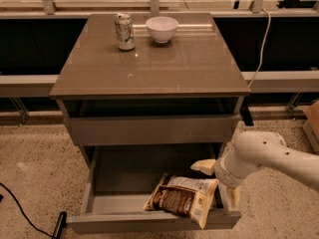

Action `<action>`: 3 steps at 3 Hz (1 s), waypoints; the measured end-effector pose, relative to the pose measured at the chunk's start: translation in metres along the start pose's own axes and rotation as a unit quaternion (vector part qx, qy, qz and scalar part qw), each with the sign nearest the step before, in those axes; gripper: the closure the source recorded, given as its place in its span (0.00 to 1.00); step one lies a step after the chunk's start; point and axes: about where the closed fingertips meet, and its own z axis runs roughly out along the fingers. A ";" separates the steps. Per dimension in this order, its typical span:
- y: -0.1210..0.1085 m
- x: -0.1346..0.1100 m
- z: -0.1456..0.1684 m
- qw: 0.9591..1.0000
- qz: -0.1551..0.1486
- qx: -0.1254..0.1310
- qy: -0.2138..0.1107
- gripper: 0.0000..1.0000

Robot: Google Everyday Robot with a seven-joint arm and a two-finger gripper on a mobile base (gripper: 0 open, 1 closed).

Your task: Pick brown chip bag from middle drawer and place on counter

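Camera view: claw [213, 183] beside chip bag [182, 199]

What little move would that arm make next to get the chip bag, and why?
Probably a slight nudge of the gripper left, onto the bag, before closing. Its fingers look spread open around the bag's right end, at the right side of the open drawer, and the bag lies flat there, not yet gripped or lifted.

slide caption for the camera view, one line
Robot hand, open, poised at the right end of the brown chip bag in the pulled-out middle drawer.
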 end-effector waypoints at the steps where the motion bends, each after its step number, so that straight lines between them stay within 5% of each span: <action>1: 0.005 0.007 0.025 1.000 -0.011 -0.008 0.000 0.02; 3: 0.001 0.002 0.059 0.999 -0.043 -0.021 0.005 0.42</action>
